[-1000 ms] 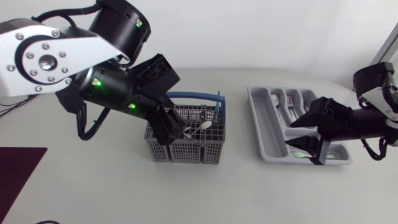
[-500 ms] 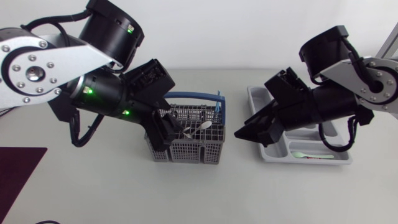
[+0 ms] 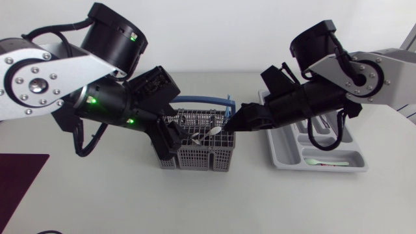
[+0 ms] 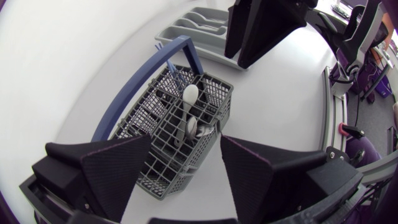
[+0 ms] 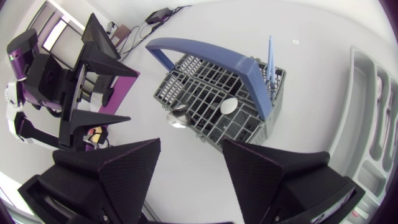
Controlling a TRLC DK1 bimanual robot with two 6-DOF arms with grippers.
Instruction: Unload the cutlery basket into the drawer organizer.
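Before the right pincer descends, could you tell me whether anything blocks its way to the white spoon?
Nothing visible separates the right pincer from the white spoon, though the blue handle arches close beside it.

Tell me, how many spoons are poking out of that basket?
3: a white spoon near the basket's middle, and two metal spoons right beside it. Others may be hidden deeper inside.

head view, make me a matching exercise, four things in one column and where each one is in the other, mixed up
Things:
1 white spoon
2 pale green spoon
3 left gripper
4 right gripper

Places:
a in the drawer organizer
b at the cutlery basket, left end
c sticking out of the cutlery basket
d over the cutlery basket's right end

Pairs: 1-c, 2-a, 3-b, 4-d
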